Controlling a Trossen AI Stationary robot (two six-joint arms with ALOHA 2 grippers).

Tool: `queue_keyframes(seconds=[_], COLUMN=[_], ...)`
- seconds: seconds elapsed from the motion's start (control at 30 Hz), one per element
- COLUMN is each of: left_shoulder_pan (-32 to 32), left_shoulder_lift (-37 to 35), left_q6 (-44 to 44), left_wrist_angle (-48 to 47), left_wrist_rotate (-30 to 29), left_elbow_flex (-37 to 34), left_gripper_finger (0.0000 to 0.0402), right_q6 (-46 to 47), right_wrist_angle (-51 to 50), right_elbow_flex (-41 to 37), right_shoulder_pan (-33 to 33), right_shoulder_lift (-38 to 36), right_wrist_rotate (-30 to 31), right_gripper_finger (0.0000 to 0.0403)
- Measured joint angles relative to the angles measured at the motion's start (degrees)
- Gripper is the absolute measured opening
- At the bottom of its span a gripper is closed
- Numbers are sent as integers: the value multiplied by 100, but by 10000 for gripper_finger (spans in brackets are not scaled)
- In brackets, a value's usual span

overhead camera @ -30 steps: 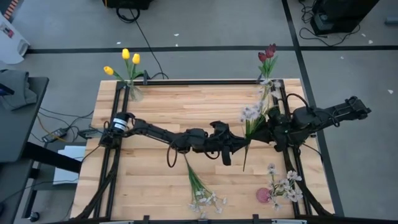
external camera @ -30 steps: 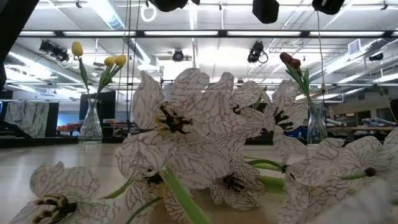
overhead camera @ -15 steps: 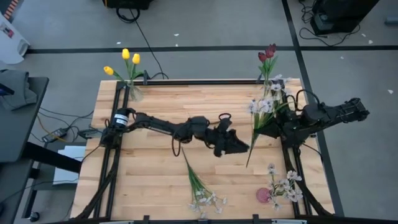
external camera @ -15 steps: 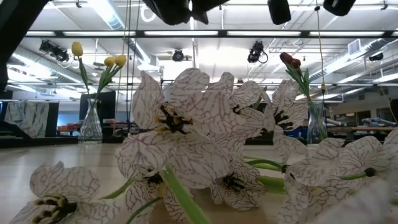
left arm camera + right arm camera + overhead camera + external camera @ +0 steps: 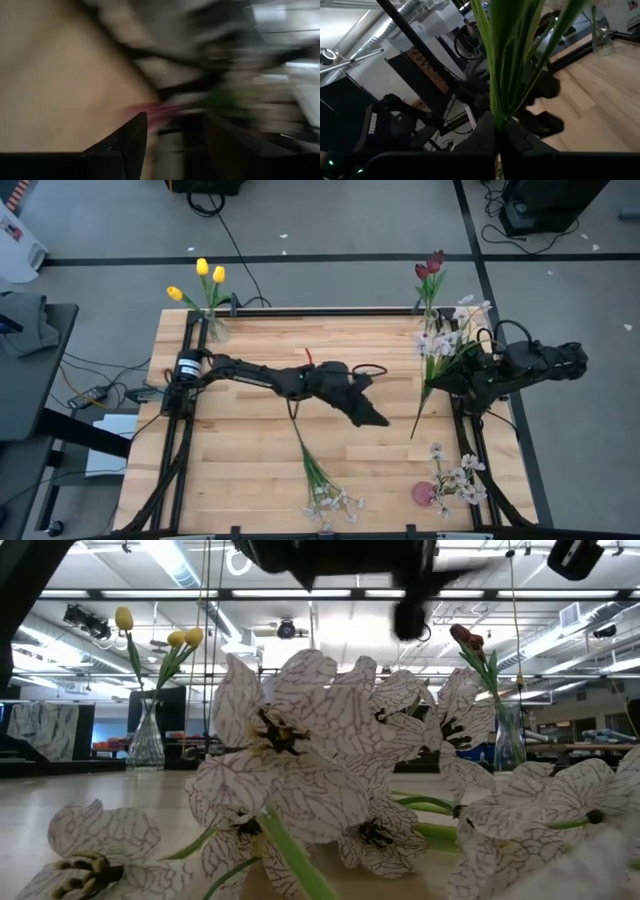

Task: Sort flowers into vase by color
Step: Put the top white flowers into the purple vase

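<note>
Pinching the light, floppy whitish spray (image 5: pixel 443 352) low on its stiffer green stem, the right end effector (image 5: pixel 470 377) stays shut there while the left end effector (image 5: pixel 368 416) hangs empty, jaws apart, over the worktop (image 5: pixel 250 470).

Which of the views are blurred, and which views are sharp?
Left wrist view: smeared by motion blur, only the dark fingers readable. Low view: near white blossoms sharp, dark arm parts above smeared. High view: sharp overall. Right wrist view: green stems mostly sharp, background soft.
</note>
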Motion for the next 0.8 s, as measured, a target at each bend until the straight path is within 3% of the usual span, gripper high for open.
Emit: queue_keyframes(seconds=[0.1,0.17,0.6,0.8], left_shoulder_pan=[2,6,7,-53], left_shoulder_lift=[-202,-313,-559,-559], left_q6=[381,524,598,633], left_wrist_angle=[-2013,-2769,-4538,-5284], left_wrist_rotate=[-925,-1269,-1512,-1507], left_elbow_flex=[-4,-20,-5,-9], left_gripper_finger=[190,188,188,188], right_q6=[1,-48,90,236], right_wrist_angle=[-399,-754,-3044,-3409], right_elbow_flex=[79,213,1366,1594], right_shoulder_pan=[0,0,0,0], right_shoulder_lift=[-219,-297,-418,-418], right_wrist_rotate=[-3,-3,-515,-986], right_gripper_finger=[12,12,12,12])
